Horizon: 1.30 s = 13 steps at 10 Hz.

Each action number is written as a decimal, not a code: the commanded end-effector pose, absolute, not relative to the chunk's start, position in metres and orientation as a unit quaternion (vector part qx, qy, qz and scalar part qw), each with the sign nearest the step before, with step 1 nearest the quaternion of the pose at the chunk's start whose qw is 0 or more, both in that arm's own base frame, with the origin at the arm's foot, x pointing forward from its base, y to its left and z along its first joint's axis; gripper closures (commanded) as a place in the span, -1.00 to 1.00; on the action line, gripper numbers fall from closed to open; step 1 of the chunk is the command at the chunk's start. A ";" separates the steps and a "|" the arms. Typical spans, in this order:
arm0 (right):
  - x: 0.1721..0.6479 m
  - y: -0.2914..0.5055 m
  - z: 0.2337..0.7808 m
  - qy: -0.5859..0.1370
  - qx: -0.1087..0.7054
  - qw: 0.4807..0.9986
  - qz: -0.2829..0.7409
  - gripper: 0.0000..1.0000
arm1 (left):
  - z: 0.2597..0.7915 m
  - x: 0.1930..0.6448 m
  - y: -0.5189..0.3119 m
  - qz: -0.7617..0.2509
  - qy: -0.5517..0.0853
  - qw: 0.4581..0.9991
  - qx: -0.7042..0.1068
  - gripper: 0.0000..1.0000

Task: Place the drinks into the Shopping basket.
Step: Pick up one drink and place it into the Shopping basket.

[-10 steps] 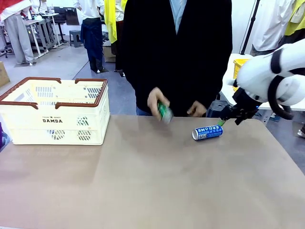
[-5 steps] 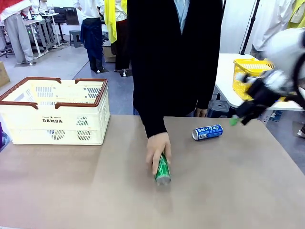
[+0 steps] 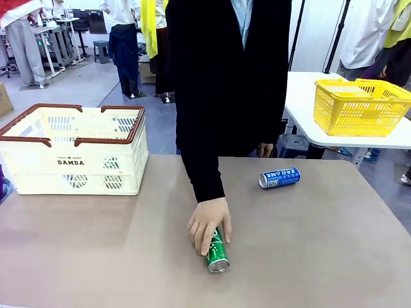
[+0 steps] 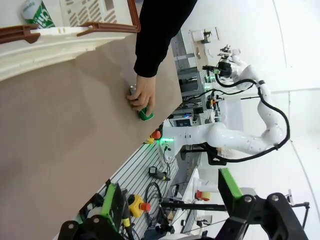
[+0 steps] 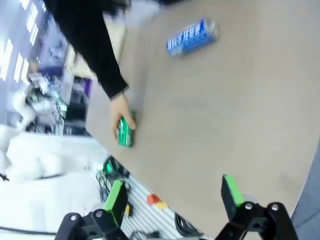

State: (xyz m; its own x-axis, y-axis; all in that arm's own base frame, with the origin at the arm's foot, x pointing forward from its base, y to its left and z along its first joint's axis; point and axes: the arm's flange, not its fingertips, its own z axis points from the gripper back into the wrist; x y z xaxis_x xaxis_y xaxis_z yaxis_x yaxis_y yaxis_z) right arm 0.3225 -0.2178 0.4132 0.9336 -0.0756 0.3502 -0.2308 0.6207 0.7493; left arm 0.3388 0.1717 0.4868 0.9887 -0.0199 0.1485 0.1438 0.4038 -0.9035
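1. Now down on the table (image 3: 321, 244) at near centre: green can (image 3: 218, 251), on its side, brought there from the far edge within the last second.
2. Curled over its far end: person's hand (image 3: 209, 221), fingers on top, touching, not let go yet.
3. Unmoved: blue can (image 3: 279, 178), on its side at far right, well apart from the green one.
4. Pulled up and away from beside the blue can: right arm. Wide open and empty, high over the table: right gripper (image 5: 173, 195). Same state, looking in from the left past the basket: left gripper (image 4: 172, 200).
5. Meaning for the task: both cans on the table now laid out for pickup, neither in the cream basket (image 3: 70, 160) at far left. A green-and-white can already in that basket. Probably best to wait for the hand to clear before going for the green can.
6. Count: 3 cans (1 green, 1 blue, 1 green-and-white in the cream basket), 1 cream basket, 1 yellow basket (image 3: 359, 106) on the side table at far right, 1 hand on the table, 2 grippers.
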 end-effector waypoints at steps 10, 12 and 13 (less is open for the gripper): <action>0.525 0.048 0.400 -0.101 0.085 0.986 0.101 -1.00 | 0.488 0.335 0.171 -0.051 -0.053 0.836 -0.544 -1.00; 0.509 0.050 0.391 -0.128 0.111 0.980 0.106 -1.00 | 0.488 0.335 0.171 -0.051 -0.053 0.836 -0.544 -1.00; 0.509 0.050 0.391 -0.128 0.111 0.980 0.106 -1.00 | 0.488 0.335 0.171 -0.051 -0.053 0.836 -0.544 -1.00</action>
